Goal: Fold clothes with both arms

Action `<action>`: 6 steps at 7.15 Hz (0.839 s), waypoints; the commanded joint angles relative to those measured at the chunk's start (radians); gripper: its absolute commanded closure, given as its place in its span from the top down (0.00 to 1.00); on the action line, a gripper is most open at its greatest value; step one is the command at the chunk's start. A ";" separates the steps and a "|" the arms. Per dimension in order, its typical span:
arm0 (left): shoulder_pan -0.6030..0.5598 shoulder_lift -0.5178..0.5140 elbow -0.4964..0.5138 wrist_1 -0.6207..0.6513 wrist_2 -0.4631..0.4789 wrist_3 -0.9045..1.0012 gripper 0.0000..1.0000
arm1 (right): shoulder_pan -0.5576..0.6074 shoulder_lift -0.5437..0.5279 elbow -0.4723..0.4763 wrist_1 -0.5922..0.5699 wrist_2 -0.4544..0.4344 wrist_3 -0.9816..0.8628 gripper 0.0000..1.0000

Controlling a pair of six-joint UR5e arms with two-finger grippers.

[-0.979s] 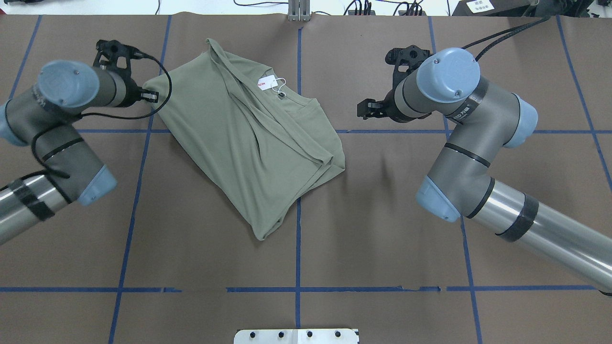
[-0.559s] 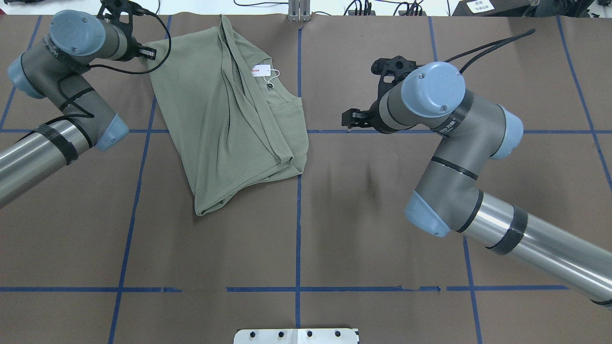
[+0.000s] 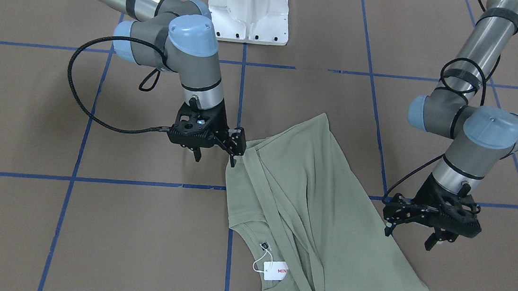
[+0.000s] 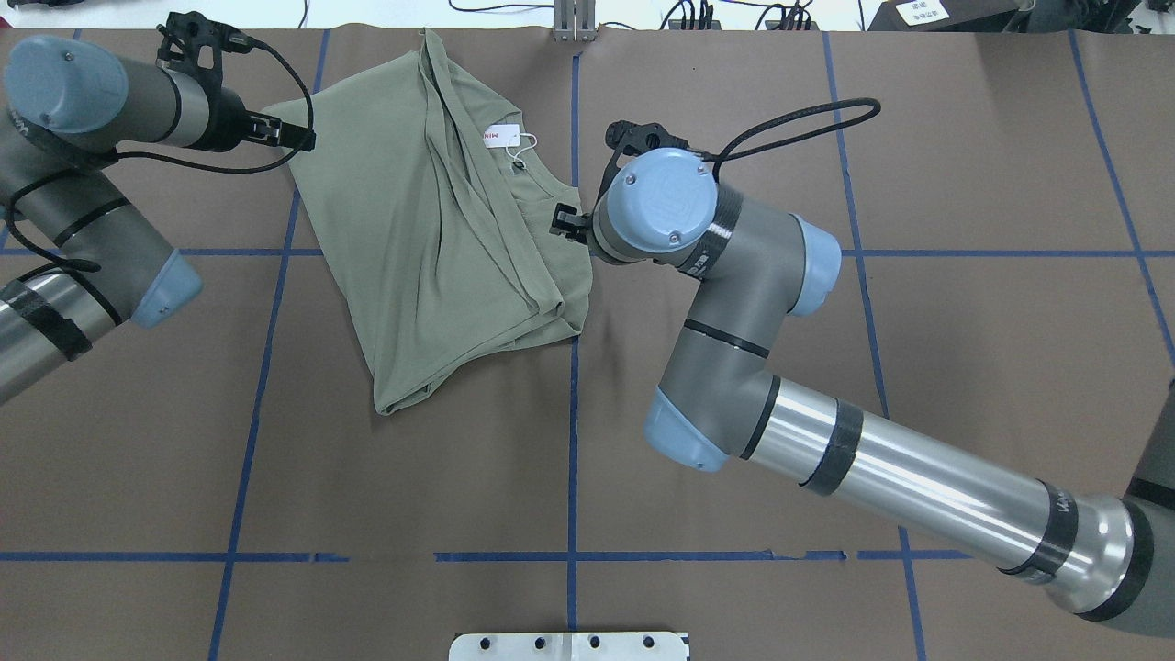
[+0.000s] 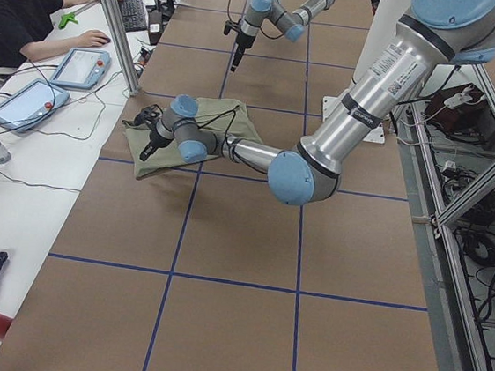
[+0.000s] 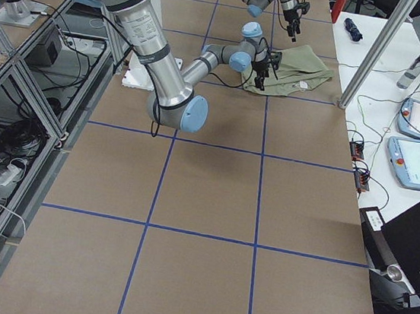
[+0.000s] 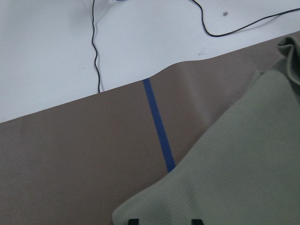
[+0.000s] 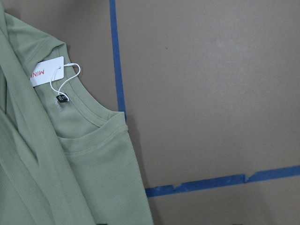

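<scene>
The olive-green shirt (image 4: 431,248) lies partly folded at the table's far middle-left, its white hang tag (image 4: 505,136) at the collar. The shirt (image 3: 319,208) and tag (image 3: 275,270) also show in the front view. My left gripper (image 4: 289,136) hovers over the shirt's far-left corner. It is open in the front view (image 3: 409,236), and the left wrist view shows the fabric (image 7: 234,178) flat under its tips. My right gripper (image 3: 215,155) is open at the shirt's right edge, both fingers above the fabric. Overhead the wrist mostly hides this gripper (image 4: 565,223). The collar and tag (image 8: 47,71) show in the right wrist view.
The white pedestal base (image 3: 248,11) stands at the robot's side of the brown table (image 4: 826,367), which carries blue tape lines. The shirt lies near the far edge, by a metal post (image 4: 574,23). A person (image 5: 17,19) sits at a desk with tablets beyond that edge.
The left gripper dragged the shirt's corner toward the far left, and the shirt then stayed put. The right arm swung left to the shirt's right edge. The left gripper drew back slightly.
</scene>
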 commanded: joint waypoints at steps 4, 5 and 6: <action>0.020 0.015 -0.019 -0.003 -0.005 -0.043 1.00 | -0.078 0.013 -0.074 -0.001 -0.098 0.172 0.63; 0.020 0.015 -0.018 -0.003 -0.005 -0.043 1.00 | -0.078 0.014 -0.075 -0.001 -0.098 0.172 0.59; 0.020 0.015 -0.018 -0.003 -0.005 -0.043 1.00 | -0.078 0.013 -0.075 0.000 -0.100 0.171 0.58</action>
